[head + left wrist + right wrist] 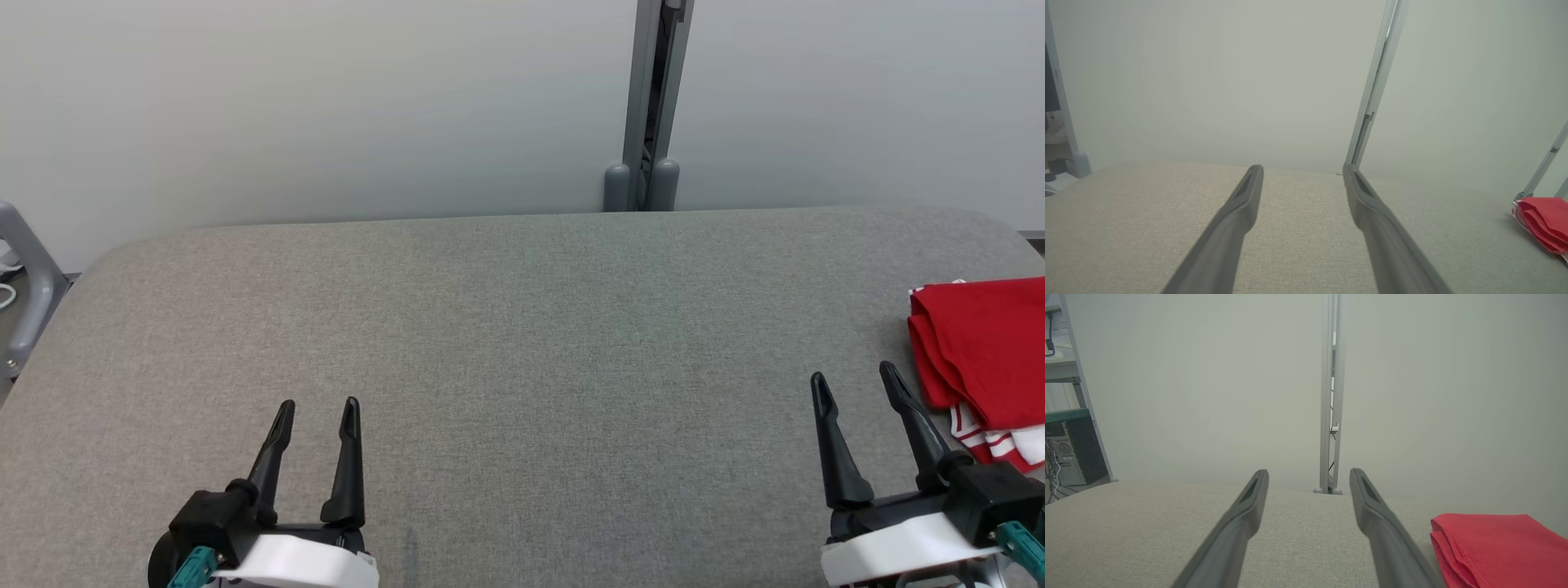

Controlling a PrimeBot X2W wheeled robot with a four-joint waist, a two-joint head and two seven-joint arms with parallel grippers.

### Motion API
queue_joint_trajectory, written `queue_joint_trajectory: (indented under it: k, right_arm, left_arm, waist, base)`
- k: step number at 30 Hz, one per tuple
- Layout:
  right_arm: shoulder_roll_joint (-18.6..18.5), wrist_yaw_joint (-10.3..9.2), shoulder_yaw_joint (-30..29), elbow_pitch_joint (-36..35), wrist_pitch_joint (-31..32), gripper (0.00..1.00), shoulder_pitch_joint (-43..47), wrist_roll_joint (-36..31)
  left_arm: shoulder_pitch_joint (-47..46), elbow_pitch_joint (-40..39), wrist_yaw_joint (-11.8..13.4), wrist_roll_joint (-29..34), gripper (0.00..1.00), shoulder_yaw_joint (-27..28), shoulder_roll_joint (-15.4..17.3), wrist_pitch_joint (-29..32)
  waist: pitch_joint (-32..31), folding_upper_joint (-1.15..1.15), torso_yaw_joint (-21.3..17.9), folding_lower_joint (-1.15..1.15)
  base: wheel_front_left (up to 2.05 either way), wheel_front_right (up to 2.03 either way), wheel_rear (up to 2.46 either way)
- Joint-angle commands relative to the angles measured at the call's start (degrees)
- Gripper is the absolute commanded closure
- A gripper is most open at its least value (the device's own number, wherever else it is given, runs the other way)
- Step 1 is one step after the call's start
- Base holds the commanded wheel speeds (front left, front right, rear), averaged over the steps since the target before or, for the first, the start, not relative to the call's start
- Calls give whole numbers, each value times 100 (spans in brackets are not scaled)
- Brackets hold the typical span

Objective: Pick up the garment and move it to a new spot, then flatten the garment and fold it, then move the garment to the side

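We reckon it's done: folded garment (988, 343) sits just right of right end effector (853, 374); that and left end effector (318, 404) gape empty. Next, just retreat.

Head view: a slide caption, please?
Left gripper and right gripper open over the table; folded red garment at its right edge.

Soft, even light fills the room, bright without glare, leaving only faint shadows on the table (522, 327). Head view is crisp; both wrist views look hazy, their near fingers (1243, 212) blurred.
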Motion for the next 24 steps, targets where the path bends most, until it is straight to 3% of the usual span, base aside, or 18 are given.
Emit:
queue_joint_trajectory:
  k: [1,17,24]
  right_arm:
    - [-11,-5,3,20,-28,0,-10,-47]
    - [-7,-5,-4,48,-28,0,-27,61]
    - [-7,-5,-12,74,-28,0,19,112]
  left_arm:
    - [-50,-1,28,1,0,36,23,-2]
    - [-20,109,-55,-193,0,113,23,-2]
    - [-6,193,50,309,0,79,23,-2]
  waist:
    - [3,0,-3,0]
    - [19,0,-46,0]
    - [-5,0,-73,0]
  base:
    - [0,0,0]
    - [0,0,0]
    - [0,0,0]
